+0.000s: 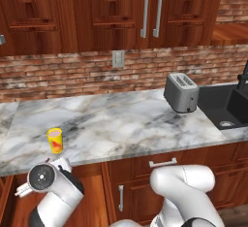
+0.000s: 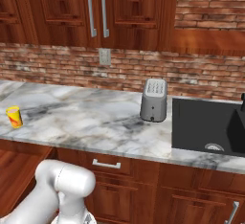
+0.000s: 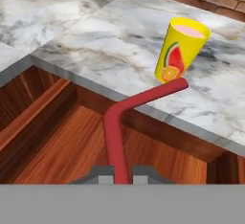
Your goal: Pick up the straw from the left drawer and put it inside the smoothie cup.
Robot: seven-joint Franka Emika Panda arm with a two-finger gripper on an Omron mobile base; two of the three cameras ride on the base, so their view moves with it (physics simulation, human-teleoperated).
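Pinched between the two dark tips of the gripper (image 3: 122, 173), the straw (image 3: 116, 137) rises from the bottom of the hand view, a thin red tube whose bent end angles off toward the cup. The jaws are closed tight on its lower part. Beneath it lies the left drawer (image 3: 62, 141), pulled open, its plain reddish-brown wood floor bare where it can be seen, with low wooden walls on its left and far sides.

Just past the drawer's far wall, the smoothie cup (image 3: 182, 50) stands upright on the counter (image 3: 95, 41) near its front edge. It is yellow, with a watermelon and orange picture on its side and pink drink filling it almost to the rim. The straw's bent tip sits in front of the cup's base in this view, outside the cup.

From the left base view the cup (image 1: 54, 139) stands near the left end of the grey-veined marble counter (image 1: 111, 124), with the arm's wrist (image 1: 46, 180) low in front of it. Farther right sits a silver toaster (image 1: 181, 92), then a black sink (image 1: 223, 105). Behind runs a red brick wall (image 1: 72, 73) with a pale outlet plate (image 1: 118, 58), under dark wood cabinets (image 1: 111, 12) with silver bar handles.
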